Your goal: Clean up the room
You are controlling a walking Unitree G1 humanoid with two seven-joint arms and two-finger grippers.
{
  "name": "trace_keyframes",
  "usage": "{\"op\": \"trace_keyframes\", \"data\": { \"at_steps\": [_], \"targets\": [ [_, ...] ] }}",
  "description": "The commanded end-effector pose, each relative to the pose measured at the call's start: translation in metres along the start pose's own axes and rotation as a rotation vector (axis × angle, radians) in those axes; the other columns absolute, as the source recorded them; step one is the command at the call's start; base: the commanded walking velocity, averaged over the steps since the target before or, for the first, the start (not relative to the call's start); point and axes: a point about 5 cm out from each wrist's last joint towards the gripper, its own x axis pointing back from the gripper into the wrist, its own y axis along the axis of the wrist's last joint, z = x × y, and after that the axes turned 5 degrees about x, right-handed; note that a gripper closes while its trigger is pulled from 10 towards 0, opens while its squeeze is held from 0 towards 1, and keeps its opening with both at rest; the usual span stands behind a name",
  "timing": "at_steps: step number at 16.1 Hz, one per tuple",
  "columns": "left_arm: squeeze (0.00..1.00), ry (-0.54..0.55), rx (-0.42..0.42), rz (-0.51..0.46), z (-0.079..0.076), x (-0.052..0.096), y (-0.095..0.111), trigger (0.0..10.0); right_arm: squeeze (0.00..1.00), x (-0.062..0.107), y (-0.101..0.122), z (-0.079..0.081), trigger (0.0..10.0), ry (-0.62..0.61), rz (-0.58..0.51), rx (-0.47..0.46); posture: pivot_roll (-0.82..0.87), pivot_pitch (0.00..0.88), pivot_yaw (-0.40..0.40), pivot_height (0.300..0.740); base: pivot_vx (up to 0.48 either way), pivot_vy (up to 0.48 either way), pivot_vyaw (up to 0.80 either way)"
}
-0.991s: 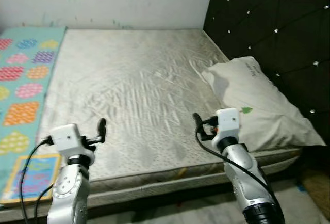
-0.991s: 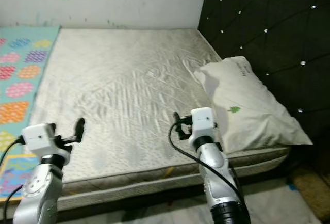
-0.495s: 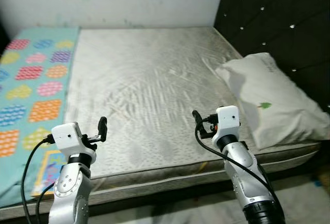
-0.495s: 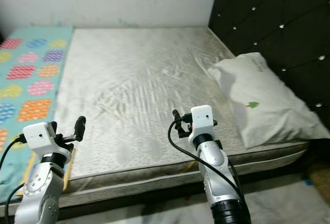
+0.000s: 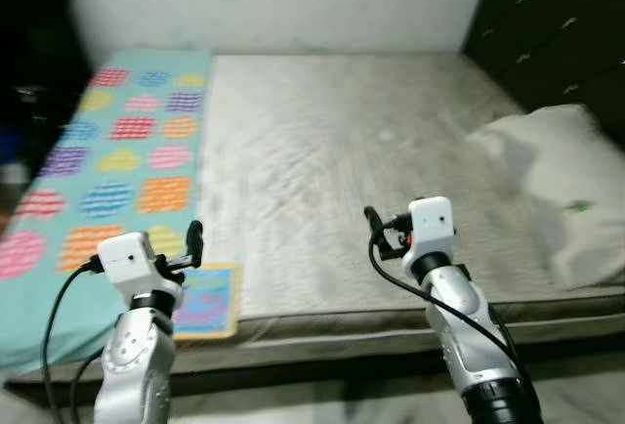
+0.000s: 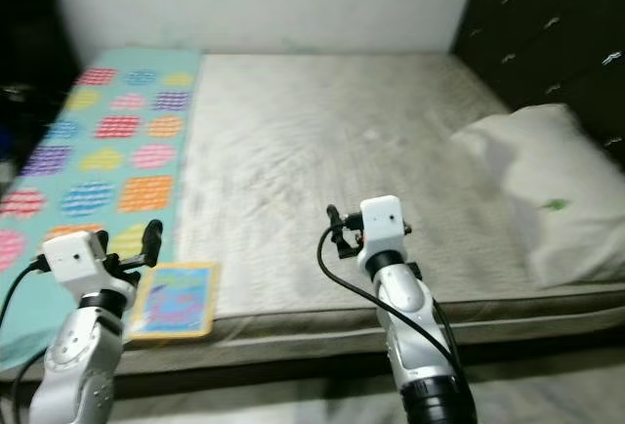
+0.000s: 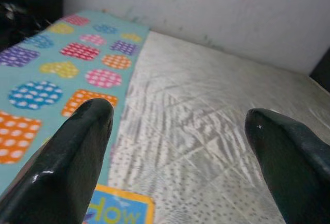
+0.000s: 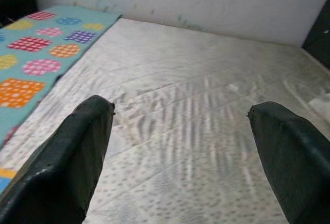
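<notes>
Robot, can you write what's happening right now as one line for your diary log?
scene: bed with pillow, dotted mat, book | left gripper: open, empty | right gripper: open, empty

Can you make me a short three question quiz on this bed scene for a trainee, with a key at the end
1. True or false: the book lies at the bed's near edge, beside the left gripper.
2. Which lies nearest the headboard: A the patterned mat, B the pillow, C the book?
3. Fill in: both the left gripper and the right gripper have their fingers ____.

Key: 1 true; 2 B; 3 open.
</notes>
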Motion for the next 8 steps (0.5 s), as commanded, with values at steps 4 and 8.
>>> {"op": "trace_keyframes", "data": {
  "at_steps": [4,8],
  "targets": [
    [0.00,-0.045,0.007,0.003,-0.0049,0.0011,0.0000,10.0,0.00,0.0010,-0.0028,-0.0016,10.0,0.001,0.011,0.002,-0.06,0.011,-0.039,0.740,0.000,0.000,0.00],
    [0.00,-0.056,0.012,0.002,-0.0065,0.0021,-0.0003,10.0,0.00,0.0012,-0.0041,-0.0014,10.0,0.009,0.016,-0.006,-0.06,0.009,-0.040,0.740,0.064,0.000,0.00]
  ]
}}
